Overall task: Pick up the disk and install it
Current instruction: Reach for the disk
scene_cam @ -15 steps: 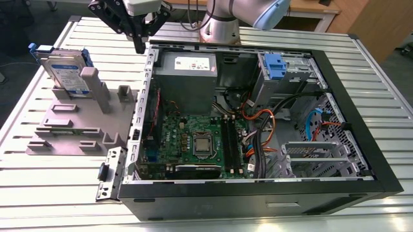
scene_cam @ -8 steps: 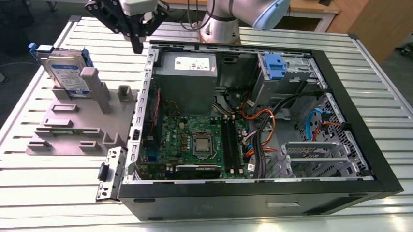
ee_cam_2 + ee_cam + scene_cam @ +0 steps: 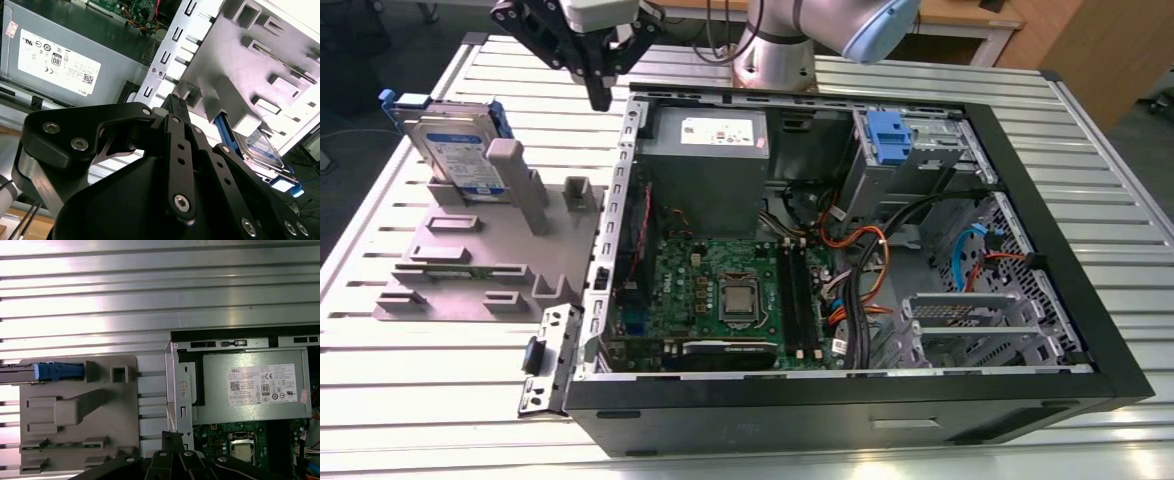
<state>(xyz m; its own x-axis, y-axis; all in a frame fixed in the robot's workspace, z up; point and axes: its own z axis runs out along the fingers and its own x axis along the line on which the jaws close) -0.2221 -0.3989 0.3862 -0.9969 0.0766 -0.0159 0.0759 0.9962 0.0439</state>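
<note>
I'm counting one open black metal computer case (image 3: pixel 854 392) lying on one slatted aluminium table (image 3: pixel 400 400). One boxy grey power supply with a white sticker (image 3: pixel 707 160) and one green motherboard (image 3: pixel 720 290) are sitting inside it. One upright blue plastic clip (image 3: pixel 887 135) is poking up at the far end, toward the exterior view's right. On the exterior view's left, one moulded grey plastic holder (image 3: pixel 467 265) is carrying one disk (image 3: pixel 454 150), a flat silver hard drive with a white-and-blue label. One silver robot arm (image 3: pixel 774 50) is hanging one black gripper (image 3: pixel 598 98) there too.

A robotics lab: an opened computer case (image 3: pixel 854 250) lies on a ribbed metal bench (image 3: pixel 1121 180), a robot arm's base (image 3: pixel 774 62) just behind it, wooden furniture (image 3: pixel 1083 50) beyond.
</note>
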